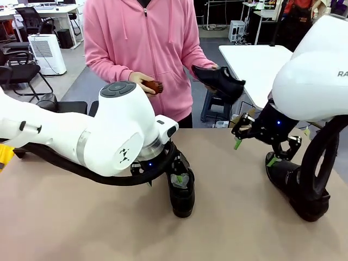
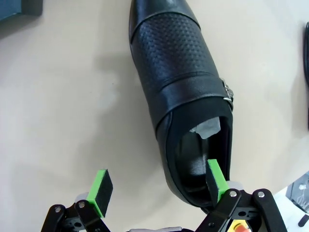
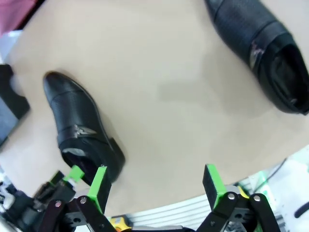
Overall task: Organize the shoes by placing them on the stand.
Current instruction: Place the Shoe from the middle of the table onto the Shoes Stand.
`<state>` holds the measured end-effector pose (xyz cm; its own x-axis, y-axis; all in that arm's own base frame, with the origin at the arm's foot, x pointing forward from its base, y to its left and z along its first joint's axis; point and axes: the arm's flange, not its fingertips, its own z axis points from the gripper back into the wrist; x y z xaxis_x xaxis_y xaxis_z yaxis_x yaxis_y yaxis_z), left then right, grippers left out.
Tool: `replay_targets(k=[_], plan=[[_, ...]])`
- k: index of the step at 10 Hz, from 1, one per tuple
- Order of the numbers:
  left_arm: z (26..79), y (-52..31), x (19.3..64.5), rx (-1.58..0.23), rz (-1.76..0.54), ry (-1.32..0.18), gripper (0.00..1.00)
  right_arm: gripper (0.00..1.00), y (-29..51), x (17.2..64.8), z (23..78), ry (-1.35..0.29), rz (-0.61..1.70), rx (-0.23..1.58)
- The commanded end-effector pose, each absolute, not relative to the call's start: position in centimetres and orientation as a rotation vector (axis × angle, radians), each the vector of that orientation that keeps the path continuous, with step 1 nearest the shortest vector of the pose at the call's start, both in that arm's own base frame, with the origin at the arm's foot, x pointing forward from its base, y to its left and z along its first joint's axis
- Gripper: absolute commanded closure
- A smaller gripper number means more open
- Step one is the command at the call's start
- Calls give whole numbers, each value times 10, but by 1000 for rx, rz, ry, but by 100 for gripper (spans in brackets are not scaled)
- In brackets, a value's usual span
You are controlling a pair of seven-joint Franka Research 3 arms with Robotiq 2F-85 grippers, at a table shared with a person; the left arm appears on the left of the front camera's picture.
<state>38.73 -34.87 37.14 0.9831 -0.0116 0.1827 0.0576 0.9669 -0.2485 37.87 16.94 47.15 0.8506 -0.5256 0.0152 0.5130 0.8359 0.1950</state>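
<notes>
One wide tan desk [image 1: 65, 217] carries the work. Two white robot arms reach over it: the left arm [image 1: 81, 136] across the middle, the right arm [image 1: 315, 70] at the right side. A person in a pink zip hoodie [image 1: 144, 49] stands at the far side. Three glossy black leather dress shoes with black linings noted. Centre shoe [image 1: 182, 198] stands on the desk near the middle, textured upper, buckle strap on one side. Right-hand shoe [image 1: 296, 187] stands on the desk by the right edge, below the right arm, well apart from the centre shoe. Held shoe [image 1: 220, 81] is off the desk, tilted, in one of the person's hands. Left claw [image 2: 158, 186] spread: one green pad [image 2: 216, 181] inside the centre shoe's heel opening, the other outside over bare desk, not pinching. Right claw [image 1: 254, 152] spread, near the right-hand shoe, holding nothing. The person's other hand [image 1: 142, 81] holds a small reddish-brown object [image 1: 154, 87].
</notes>
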Motion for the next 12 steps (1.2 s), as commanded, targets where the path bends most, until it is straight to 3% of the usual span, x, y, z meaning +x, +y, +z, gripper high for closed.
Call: replay_targets(k=[1,4,6,11,12], plan=[[373,-350,394,-235,-15,-176,0,0,171,353,473,-40,-475,96],[368,-359,402,-210,6,-139,0,0,177,325,461,16,-427,8],[361,-365,410,-173,14,-119,0,0,179,331,461,28,-462,31],[344,-385,424,-104,33,-92,44,0,179,331,461,28,-462,31],[342,-387,425,-104,27,-82,64,0,179,331,461,28,-462,31]])
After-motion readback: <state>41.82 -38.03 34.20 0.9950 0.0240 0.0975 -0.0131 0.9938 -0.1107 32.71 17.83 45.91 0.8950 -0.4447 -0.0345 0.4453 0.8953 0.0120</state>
